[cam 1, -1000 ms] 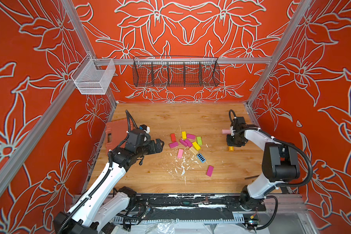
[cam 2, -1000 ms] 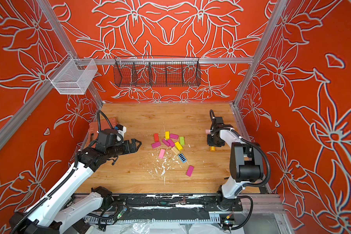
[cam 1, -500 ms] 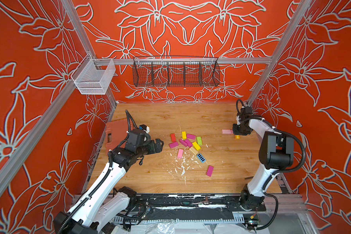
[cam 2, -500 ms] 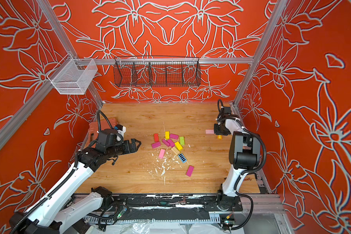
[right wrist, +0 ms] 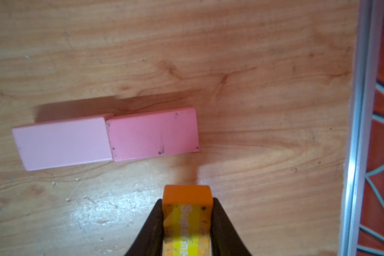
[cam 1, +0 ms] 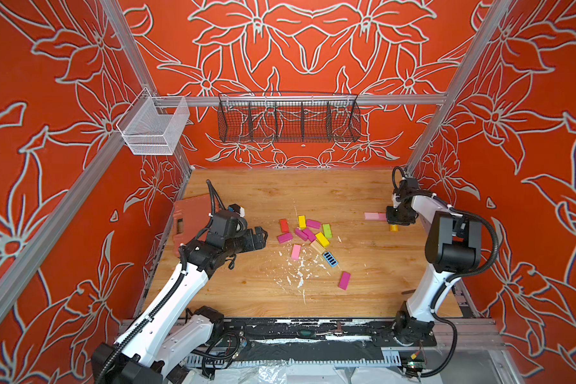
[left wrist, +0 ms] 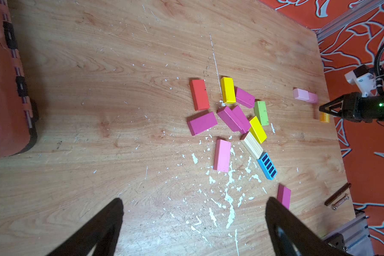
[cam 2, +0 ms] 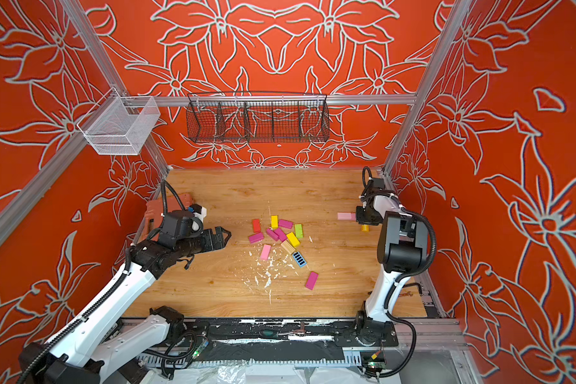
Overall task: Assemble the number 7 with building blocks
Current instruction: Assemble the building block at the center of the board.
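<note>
My right gripper (right wrist: 187, 204) is shut on an orange block (right wrist: 187, 195) with a yellow stripe, held low over the table (right wrist: 231, 66). Whether it touches the table I cannot tell. Just beyond it, a light pink block (right wrist: 62, 141) and a darker pink block (right wrist: 153, 135) lie end to end. In both top views this pair (cam 1: 374, 216) (cam 2: 346, 216) lies at the right back. Several loose building blocks (cam 1: 308, 232) (left wrist: 231, 115) lie mid-table. My left gripper (left wrist: 192, 204) (cam 1: 263, 237) is open, left of them and holding nothing.
A red-brown tool case (cam 1: 188, 216) lies at the left edge behind my left arm. White flecks (cam 1: 296, 276) litter the table in front of the pile. A lone magenta block (cam 1: 344, 280) lies nearer the front. A metal rail (right wrist: 355, 133) borders the table beside my right gripper.
My right gripper has carried the orange block back and to the right, from in front of the pink pair to its right end. The left arm has not moved.
</note>
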Action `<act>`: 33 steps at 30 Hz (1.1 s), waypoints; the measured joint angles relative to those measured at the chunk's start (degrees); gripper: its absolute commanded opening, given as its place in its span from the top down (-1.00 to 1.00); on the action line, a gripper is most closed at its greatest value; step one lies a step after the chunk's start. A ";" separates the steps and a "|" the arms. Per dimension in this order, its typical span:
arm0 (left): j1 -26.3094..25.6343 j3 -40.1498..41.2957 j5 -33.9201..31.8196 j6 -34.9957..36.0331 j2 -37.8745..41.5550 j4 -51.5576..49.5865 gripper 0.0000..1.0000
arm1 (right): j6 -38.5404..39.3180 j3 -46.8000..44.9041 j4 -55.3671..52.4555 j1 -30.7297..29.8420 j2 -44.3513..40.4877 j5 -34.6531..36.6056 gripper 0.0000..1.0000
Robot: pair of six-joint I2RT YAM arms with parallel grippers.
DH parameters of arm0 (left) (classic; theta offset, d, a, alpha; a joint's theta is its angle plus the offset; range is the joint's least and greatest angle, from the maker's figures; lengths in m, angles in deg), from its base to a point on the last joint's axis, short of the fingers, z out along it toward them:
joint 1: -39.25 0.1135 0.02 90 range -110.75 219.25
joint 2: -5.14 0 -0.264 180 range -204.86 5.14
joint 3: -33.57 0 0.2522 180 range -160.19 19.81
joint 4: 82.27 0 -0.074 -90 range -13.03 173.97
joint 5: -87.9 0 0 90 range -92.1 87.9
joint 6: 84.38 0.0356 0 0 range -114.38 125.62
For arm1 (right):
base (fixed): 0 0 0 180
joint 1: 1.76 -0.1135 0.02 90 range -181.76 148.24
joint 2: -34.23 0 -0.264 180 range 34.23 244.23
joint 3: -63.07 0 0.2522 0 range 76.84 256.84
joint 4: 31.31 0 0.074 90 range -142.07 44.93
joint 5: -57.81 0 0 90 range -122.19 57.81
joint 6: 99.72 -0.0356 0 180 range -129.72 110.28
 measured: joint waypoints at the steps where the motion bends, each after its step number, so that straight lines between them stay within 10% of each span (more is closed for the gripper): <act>1: 0.07 0.00 0.04 0.00 -0.04 0.00 -0.95 | 0.20 -0.04 0.13 0.00 0.35 -0.07 0.31; 33: 0.33 0.00 1.88 -0.02 -0.11 0.02 -0.95 | -3.67 -11.13 1.20 -0.07 -7.08 -0.55 -0.24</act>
